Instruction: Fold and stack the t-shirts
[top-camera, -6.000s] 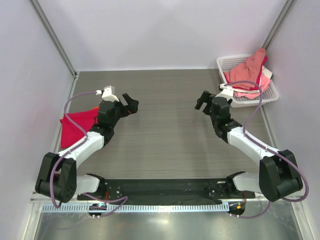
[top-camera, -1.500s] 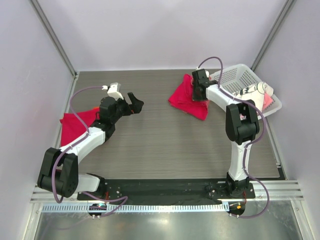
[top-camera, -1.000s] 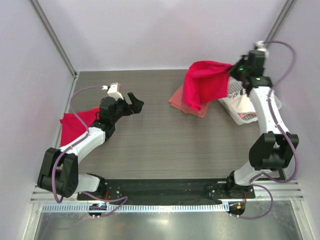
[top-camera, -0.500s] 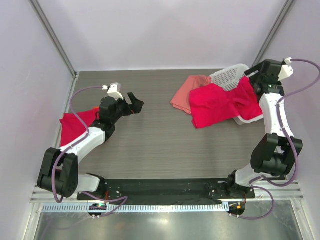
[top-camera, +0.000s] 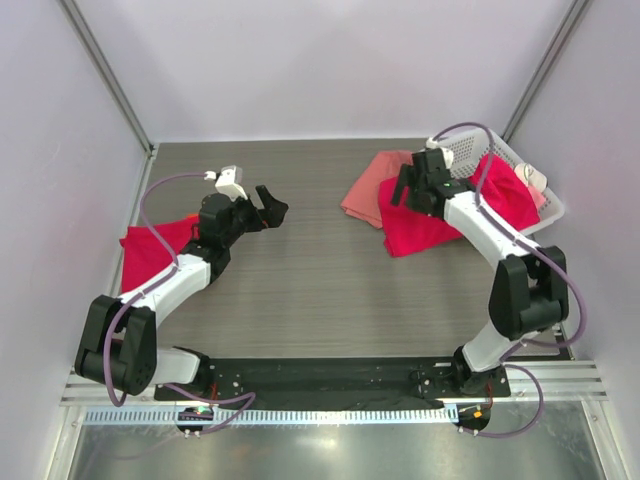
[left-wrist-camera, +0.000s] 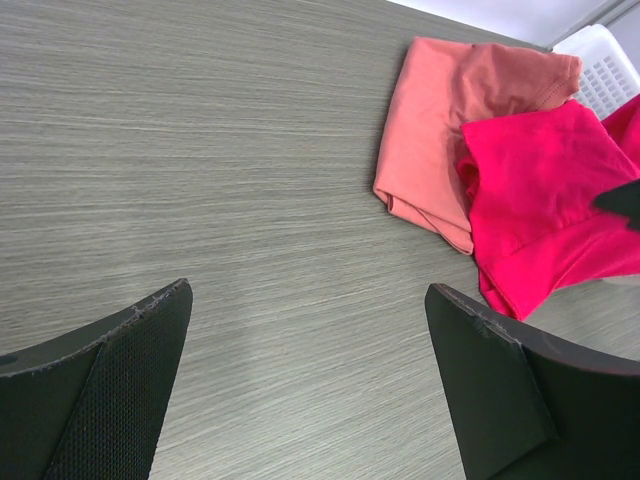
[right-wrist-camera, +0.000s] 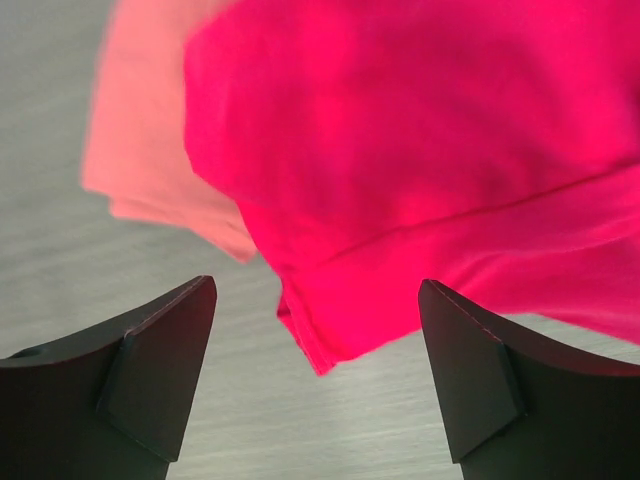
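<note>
Nearest, by the left wall, one crimson t-shirt (top-camera: 150, 250) lies folded flat on the grey wood-grain table (top-camera: 300, 290), with my left arm crossing above its right edge. Just beyond it my left claw (top-camera: 268, 208) hangs over bare tabletop with its fingers spread wide and nothing between them. In the left wrist view my left claw (left-wrist-camera: 308, 295) frames only table grain, its two dark fingers (left-wrist-camera: 110, 390) well apart.

Across the table, to the right, my right claw (top-camera: 400, 190) hovers above the second crimson t-shirt (top-camera: 430, 225), also splayed and gripping nothing. The right wrist view shows the right claw (right-wrist-camera: 318, 288) over that shirt's near corner, and the cloth (right-wrist-camera: 400, 150) looks blurred.

This second crimson t-shirt lies rumpled rather than folded. Its near left part is flat on the table and its far right part is draped up into the white mesh basket (top-camera: 470, 152), which stands in the far right corner.

Touching the shirt's left side, and partly covered by it, is the salmon-pink t-shirt (top-camera: 362, 190). It lies loosely doubled over on the table. The left wrist camera sees the pair from across the table: salmon-pink (left-wrist-camera: 430, 130) on the left, crimson (left-wrist-camera: 540, 220) overlapping its right edge, and the basket (left-wrist-camera: 600, 70) behind them.
</note>
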